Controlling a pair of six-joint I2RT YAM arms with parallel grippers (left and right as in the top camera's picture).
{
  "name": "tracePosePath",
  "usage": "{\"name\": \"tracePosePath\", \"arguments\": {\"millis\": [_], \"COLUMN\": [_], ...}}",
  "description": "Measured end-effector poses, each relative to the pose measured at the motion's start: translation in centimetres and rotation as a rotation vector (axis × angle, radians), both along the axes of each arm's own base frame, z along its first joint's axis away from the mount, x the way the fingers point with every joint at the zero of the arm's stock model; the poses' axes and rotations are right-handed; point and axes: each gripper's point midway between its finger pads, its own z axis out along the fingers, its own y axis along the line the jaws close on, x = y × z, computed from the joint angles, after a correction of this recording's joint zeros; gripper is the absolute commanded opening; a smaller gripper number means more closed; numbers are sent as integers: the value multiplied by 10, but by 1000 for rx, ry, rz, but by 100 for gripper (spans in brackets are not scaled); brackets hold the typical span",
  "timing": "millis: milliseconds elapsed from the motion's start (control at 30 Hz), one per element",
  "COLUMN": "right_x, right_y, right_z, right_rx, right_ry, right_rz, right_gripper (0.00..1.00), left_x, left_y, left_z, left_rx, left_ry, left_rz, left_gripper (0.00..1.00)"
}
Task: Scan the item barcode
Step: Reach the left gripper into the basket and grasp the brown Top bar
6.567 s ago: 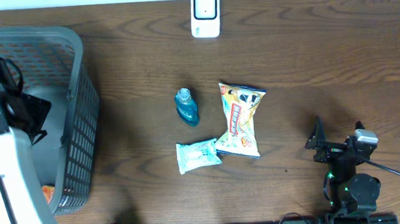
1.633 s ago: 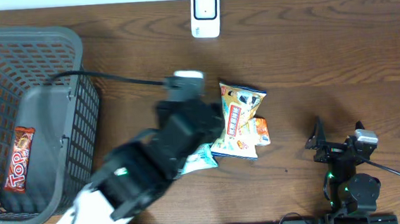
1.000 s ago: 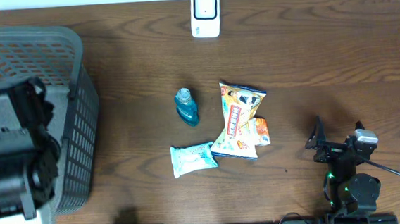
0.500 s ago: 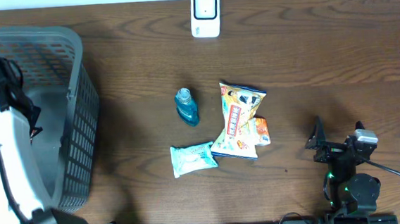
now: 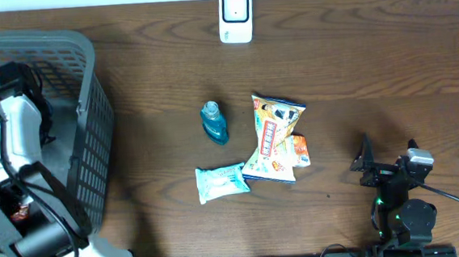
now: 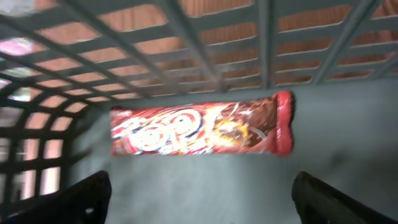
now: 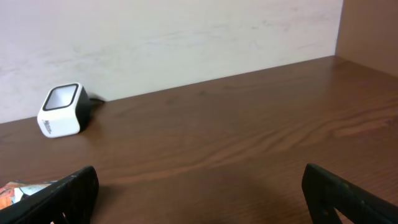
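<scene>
The left jaws stood wide apart inside the basket (image 5: 91, 114) with nothing between them; the red snack bar (image 6: 199, 122) lay flat on the basket floor just beyond the two fingertips (image 6: 84, 196), apart from both, its long side against the mesh wall; its lettering was blurred and I could see no barcode on the face that showed; from overhead the arm covered most of the bar; the right jaws sat at the near right edge of the worktop (image 5: 371, 70), fully spread and empty, well apart from the scanner (image 5: 235, 16) at the far edge; the snack bag (image 5: 275, 137) was cut off at the right wrist view's lower left corner
</scene>
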Motion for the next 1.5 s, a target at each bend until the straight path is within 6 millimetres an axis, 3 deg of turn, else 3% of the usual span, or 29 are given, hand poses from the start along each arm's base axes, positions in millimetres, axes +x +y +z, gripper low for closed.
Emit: {"name": "tracePosePath", "arguments": {"millis": [167, 500, 867, 1000, 1067, 1233, 1500], "right_x": [0, 0, 0, 0, 0, 0, 0], "right_y": [0, 0, 0, 0, 0, 0, 0], "right_z": [0, 0, 0, 0, 0, 0, 0], "right_rx": [0, 0, 0, 0, 0, 0, 0], "right_ry": [0, 0, 0, 0, 0, 0, 0], "right_rz": [0, 0, 0, 0, 0, 0, 0], "right_gripper": [99, 99, 99, 99, 99, 99, 99], "left_x": [9, 7, 5, 2, 1, -10, -28], "left_y": [6, 13, 22, 25, 28, 29, 27], "left_z": [-26, -65, -71, -76, -78, -85, -89], "left_rx": [3, -8, 0, 39, 71, 127, 156], "left_ry": [3, 16, -4, -17, -36, -50, 23], "left_rz": [32, 123, 162, 171, 181, 193, 187], "left_gripper": [97, 100, 100, 95, 85, 10, 7]}}
